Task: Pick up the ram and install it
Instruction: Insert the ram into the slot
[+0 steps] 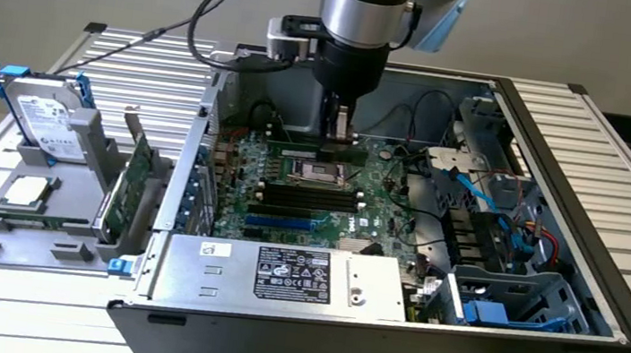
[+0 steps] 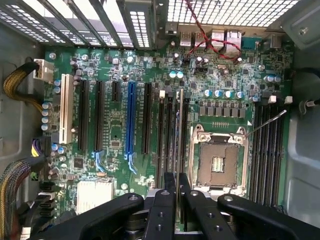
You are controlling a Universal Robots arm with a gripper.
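My gripper (image 1: 338,136) hangs inside the open computer case (image 1: 595,256), low over the motherboard (image 1: 380,198). It is shut on the ram (image 1: 297,149), a thin green stick held on edge. In the wrist view the ram (image 2: 178,130) appears edge-on, running out from between the black fingers (image 2: 162,210) of the gripper (image 2: 177,192). It lies in line with the black memory slots (image 2: 167,135) beside the CPU socket (image 2: 218,165). These are the slots on the near side of the socket (image 1: 316,173) in the exterior view. Whether the ram is seated in a slot I cannot tell.
A second bank of memory slots (image 1: 307,196) lies on the socket's far side. The power supply (image 1: 279,271) fills the case front, with cables and a blue drive cage (image 1: 516,305) at the exterior view's right. Outside the case stand a hard drive (image 1: 45,118), a green expansion card (image 1: 128,181) and a CPU (image 1: 27,191).
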